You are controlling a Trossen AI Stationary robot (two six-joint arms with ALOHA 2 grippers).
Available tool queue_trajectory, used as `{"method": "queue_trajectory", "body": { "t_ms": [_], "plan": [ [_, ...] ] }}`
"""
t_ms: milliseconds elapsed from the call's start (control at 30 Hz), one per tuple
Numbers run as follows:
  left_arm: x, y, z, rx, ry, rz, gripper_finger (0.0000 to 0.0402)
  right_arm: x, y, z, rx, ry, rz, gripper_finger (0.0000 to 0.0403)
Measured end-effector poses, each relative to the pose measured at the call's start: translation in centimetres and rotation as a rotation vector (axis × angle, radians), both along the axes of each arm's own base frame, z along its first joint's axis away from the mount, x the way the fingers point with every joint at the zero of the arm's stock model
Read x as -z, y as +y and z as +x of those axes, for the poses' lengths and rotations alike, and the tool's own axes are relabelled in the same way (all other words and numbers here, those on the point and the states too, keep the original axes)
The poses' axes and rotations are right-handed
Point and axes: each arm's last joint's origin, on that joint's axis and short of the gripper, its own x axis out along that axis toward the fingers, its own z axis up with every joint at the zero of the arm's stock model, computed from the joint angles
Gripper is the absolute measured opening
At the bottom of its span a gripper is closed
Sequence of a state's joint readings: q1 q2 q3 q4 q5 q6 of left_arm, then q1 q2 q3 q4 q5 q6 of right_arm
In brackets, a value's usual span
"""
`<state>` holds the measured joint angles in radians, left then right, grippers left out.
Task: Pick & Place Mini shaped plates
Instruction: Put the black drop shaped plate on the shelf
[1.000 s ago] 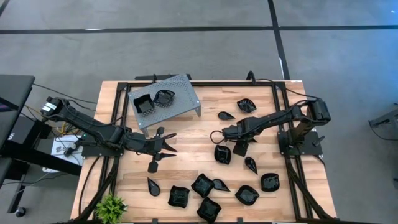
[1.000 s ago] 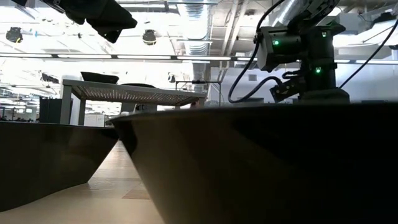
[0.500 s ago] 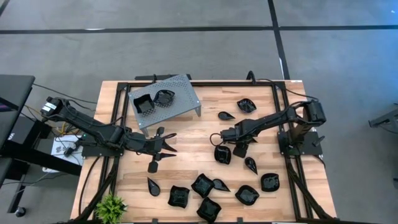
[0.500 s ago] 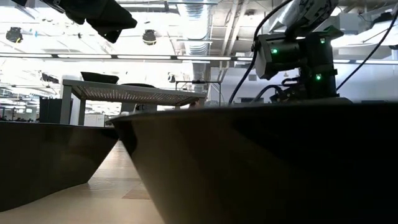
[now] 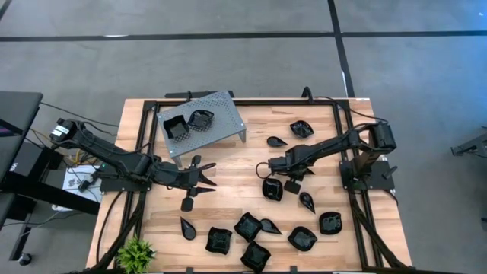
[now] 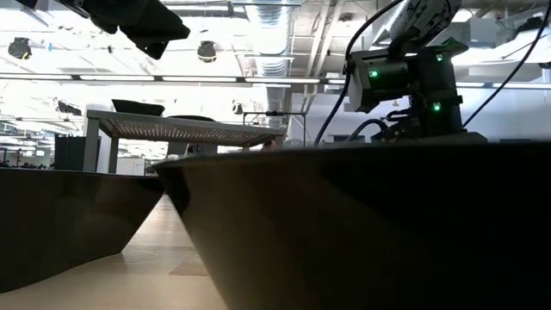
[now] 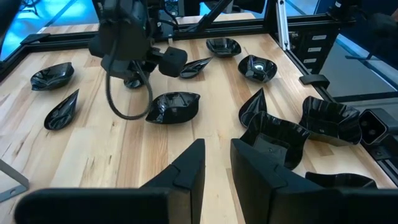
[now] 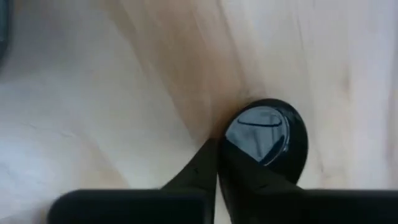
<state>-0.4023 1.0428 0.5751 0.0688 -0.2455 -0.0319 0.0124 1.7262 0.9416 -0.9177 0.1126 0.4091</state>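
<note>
The desk (image 5: 228, 164) carries a grey perforated tray (image 5: 221, 114), which stands beyond the left jaws and already holds two mini shaped plates (image 5: 188, 124). The remaining plates lie loose on the wood: a cluster (image 5: 255, 232) on the near side of both jaws, a few more beyond the right jaws.

Right arm: stretched low across the desk toward its middle. Right gripper (image 5: 275, 178) is down at the wood with jaws pressed together; the right wrist view shows its fingertips (image 8: 214, 163) meeting at the rim of a small rounded plate (image 8: 266, 138). Whether the rim is actually pinched between them cannot be told; no lift is evident. That plate sits directly ahead of the jaws, touching them.

Left arm: lying low and extended over the desk, waiting. Left gripper (image 7: 216, 168) has jaws narrowly parted and holds nothing; the nearest plate (image 7: 273, 138) lies just off to one side of them.

Handling, as a judgement: the plates look stiff, light and glossy, so slippery under the pads and likely chippable if dropped. The raised rim is the only sensible hold, one pad inside and one outside; on leaf and teardrop shapes, the broad side rather than the tip.
</note>
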Motion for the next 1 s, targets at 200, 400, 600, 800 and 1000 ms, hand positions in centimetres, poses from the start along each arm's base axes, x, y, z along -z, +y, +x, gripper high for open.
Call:
{"method": "queue_trajectory", "body": {
  "t_ms": [200,400,600,800,1000],
  "plan": [
    [0.0,0.0,0.0,0.000,0.000,0.000,0.0078,-3.2,0.7,1.3,-0.039,0.020,-0.065,0.0010],
    [0.0,0.0,0.0,0.000,-0.001,0.000,0.0078,-8.4,2.6,4.2,-0.112,-0.126,-0.066,0.0007],
    [0.0,0.0,0.0,0.000,-0.002,0.000,0.0078,-13.7,3.8,7.8,-0.267,-0.451,-0.220,0.0002],
    [0.0,0.0,0.0,0.000,-0.004,-0.001,0.0078,-18.1,2.4,11.5,-0.429,-0.822,-0.380,0.0010],
    [-0.1,0.0,0.0,-0.001,-0.006,-0.005,0.0078,-20.8,-1.9,13.2,-0.321,-1.063,-0.578,0.0004]
  ]
}}
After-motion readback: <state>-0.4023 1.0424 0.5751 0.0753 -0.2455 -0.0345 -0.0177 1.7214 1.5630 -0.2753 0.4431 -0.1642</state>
